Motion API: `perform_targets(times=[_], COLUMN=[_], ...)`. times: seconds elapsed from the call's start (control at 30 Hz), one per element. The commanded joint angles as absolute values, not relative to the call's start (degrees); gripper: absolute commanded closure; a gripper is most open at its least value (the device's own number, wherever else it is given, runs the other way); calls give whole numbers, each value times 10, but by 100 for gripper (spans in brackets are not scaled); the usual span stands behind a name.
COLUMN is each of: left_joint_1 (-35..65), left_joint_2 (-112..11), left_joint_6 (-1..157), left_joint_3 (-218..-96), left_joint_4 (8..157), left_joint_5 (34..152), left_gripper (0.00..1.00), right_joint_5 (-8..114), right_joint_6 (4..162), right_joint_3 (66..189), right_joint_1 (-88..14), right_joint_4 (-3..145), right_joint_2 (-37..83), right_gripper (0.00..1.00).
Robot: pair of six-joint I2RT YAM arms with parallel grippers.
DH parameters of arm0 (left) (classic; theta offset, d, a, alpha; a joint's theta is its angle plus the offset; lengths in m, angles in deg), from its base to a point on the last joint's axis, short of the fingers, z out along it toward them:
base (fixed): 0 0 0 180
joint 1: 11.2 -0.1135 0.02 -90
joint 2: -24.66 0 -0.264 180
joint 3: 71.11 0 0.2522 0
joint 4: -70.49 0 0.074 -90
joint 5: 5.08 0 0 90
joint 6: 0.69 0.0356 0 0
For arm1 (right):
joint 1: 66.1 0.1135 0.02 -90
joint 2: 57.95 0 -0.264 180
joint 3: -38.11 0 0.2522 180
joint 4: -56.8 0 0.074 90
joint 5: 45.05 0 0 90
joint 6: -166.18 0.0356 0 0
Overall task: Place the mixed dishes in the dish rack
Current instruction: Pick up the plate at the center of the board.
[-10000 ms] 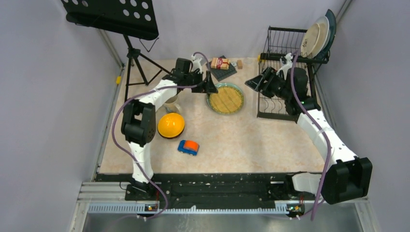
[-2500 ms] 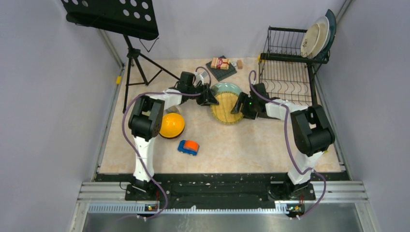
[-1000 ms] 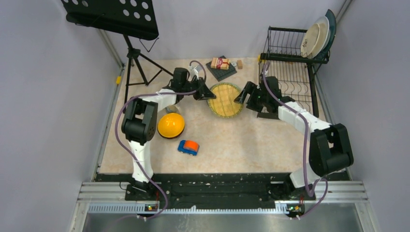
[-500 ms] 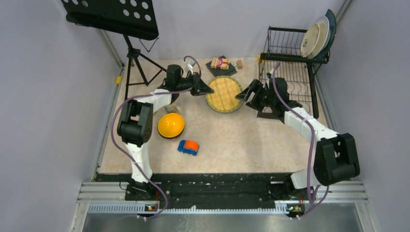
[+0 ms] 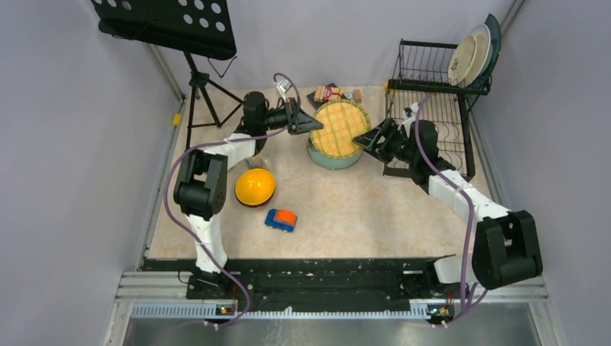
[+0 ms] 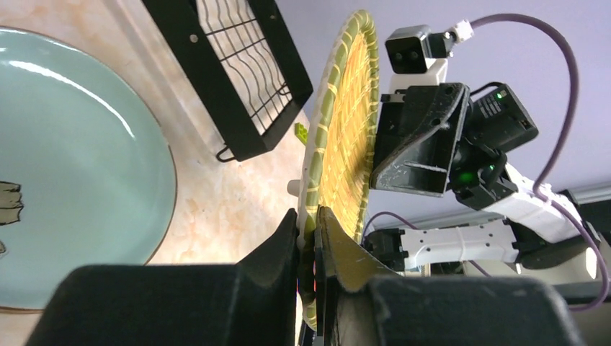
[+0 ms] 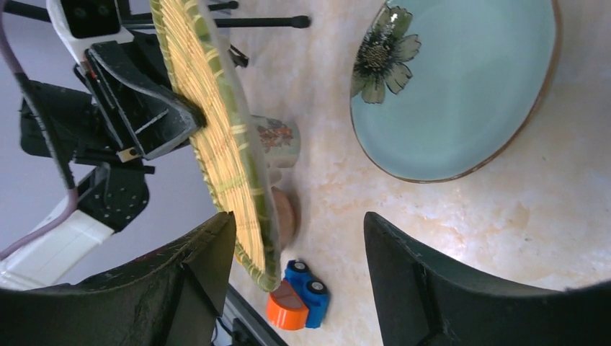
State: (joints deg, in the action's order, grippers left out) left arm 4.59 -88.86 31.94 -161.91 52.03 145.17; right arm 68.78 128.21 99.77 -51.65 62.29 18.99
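The yellowish round plate [image 5: 339, 128] was held roughly level in the air above the table [image 5: 375, 209], between the two arms. Your left end effector [image 6: 308, 223] had its fingers pinched narrow on the plate's green-banded rim. Your right end effector [image 7: 299, 220] had come up on the opposite side with its jaws wide. The plate's edge sat close by one finger, but you could not tell from these views whether it touched. The plate's face looked woven, in fine straw-coloured ribs.

Directly beneath it, a mint-green round plate [image 7: 461, 94] lay flat on the table. It was glossy, with a brown rim and a painted flower near one edge.

That made five plates in all. The other three, a cream round plate, a white plate and a dark teal plate [image 5: 494, 36] behind them, leaned upright in the raised tier of the dish rack [image 5: 432, 122]. The rack was black wire, and its flat slotted base lay just beyond your right end effector.

By the left arm stood one pale green mug [image 7: 277, 140] with a floral print. One orange-yellow bowl [image 5: 254, 187] sat rim up, and one blue-and-orange toy car [image 5: 280, 219] lay nearer you.

At the back were a small packet [image 5: 328, 94] on a dark mat and a black perforated music stand [image 5: 166, 25] on its tripod.
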Motion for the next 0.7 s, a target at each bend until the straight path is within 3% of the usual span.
perform_targets(times=[0.0, 0.3, 0.67], left_joint_1=[46, 50, 60], left_joint_2=[-865, -903, -898], left_joint_6=[228, 85, 114], left_joint_3=[-1604, -1617, -1620], left_joint_4=[366, 194, 232], left_joint_5=[1488, 1510, 1505], left_gripper=[100, 100, 100], right_joint_5=[711, 704, 739], right_joint_6=[1297, 1311, 1314], right_joint_3=[991, 966, 986], right_joint_1=[-521, -521, -520], right_joint_4=[541, 474, 441], right_joint_2=[160, 132, 137], right_gripper=[35, 45, 56])
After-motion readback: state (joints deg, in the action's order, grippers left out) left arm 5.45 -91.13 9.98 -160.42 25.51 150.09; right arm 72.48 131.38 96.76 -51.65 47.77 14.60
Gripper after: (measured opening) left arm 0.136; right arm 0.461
